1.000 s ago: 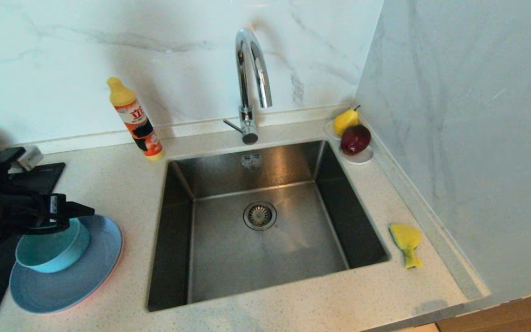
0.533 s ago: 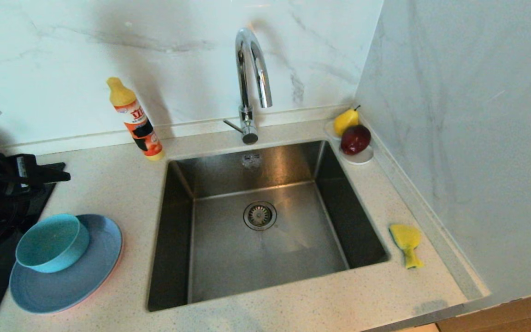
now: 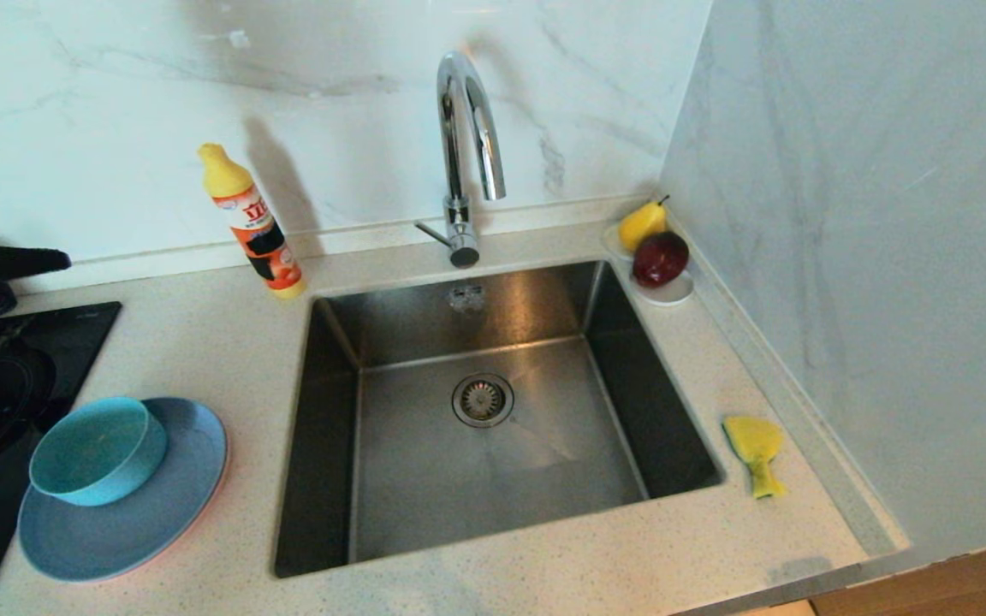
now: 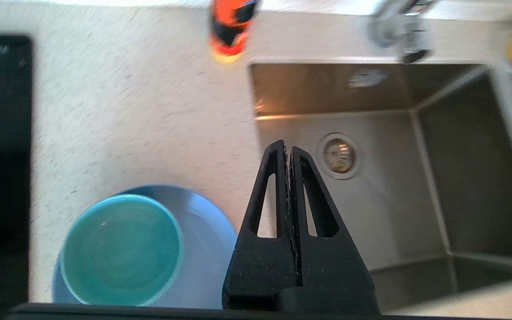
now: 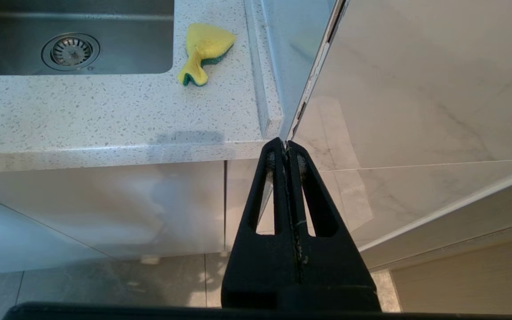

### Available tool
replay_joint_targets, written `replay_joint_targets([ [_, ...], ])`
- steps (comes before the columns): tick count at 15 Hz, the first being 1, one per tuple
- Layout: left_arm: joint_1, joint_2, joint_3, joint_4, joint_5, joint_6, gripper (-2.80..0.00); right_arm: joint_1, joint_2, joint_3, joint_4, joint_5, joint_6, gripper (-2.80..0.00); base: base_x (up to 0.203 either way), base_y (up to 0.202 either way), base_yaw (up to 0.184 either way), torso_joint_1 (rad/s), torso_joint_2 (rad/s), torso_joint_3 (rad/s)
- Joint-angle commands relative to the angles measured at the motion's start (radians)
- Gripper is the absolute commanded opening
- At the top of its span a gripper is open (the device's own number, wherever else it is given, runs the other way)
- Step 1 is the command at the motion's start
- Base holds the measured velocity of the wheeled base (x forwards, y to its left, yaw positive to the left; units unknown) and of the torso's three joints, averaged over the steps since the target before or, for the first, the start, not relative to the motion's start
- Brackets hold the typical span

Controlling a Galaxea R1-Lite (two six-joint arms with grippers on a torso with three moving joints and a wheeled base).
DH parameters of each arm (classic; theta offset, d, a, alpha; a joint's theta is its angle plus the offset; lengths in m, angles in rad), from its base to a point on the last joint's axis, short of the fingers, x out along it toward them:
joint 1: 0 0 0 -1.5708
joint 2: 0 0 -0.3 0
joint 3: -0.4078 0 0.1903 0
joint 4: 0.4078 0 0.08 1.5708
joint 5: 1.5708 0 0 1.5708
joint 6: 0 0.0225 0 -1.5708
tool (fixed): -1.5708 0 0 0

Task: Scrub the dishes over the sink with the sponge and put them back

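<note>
The left gripper (image 4: 288,153) is pulling up and away from the stack of dishes: a second ago its fingers were spread around the rim of the teal bowl (image 3: 98,449), half a second ago they were already clear of it, and now they are pressed flat together on nothing, high over the counter at the far left. The bowl is sitting just where it was, so this looks like a finished put-back or an abandoned pick rather than a lift; nothing is being carried toward the sink (image 3: 493,411). Seen from that gripper, the bowl is lying below and to one side of the closed tips, nested on the blue plate (image 3: 151,513), with a thin pink plate (image 3: 221,479) edge peeking out beneath; the drain is lying just beyond the tips. The right gripper (image 5: 286,149) is parked low in front of the cabinet, jaws closed and empty, with the sponge (image 5: 203,51) well ahead of it on the counter beside the sink's right rim. The sponge is looking crumpled, yellow with a green layer underneath, pinched into a fishtail shape.
</note>
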Motion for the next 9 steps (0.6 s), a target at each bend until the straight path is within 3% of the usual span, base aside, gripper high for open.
replay_joint_targets([
  [1,-0.042,-0.108,0.021,0.003,-0.011,0.009,-2.80,0.000,0.001,0.000,0.000,0.001,-0.001,-2.80,0.000,0.000,0.000,0.000,0.00,0.000],
  [4,-0.108,-0.266,0.099,0.010,0.001,0.091,-2.80,0.000,0.001,0.000,0.000,0.001,-0.001,-2.80,0.000,0.000,0.000,0.000,0.00,0.000],
  [5,-0.145,-0.336,0.149,0.015,0.033,0.121,-2.80,0.000,0.001,0.000,0.000,0.001,-0.001,-2.80,0.000,0.000,0.000,0.000,0.00,0.000],
  [9,-0.225,-0.680,0.436,0.022,0.127,0.177,-2.80,0.000,0.001,0.000,-0.001,0.001,-0.001,-2.80,0.000,0.000,0.000,0.000,0.00,0.000],
])
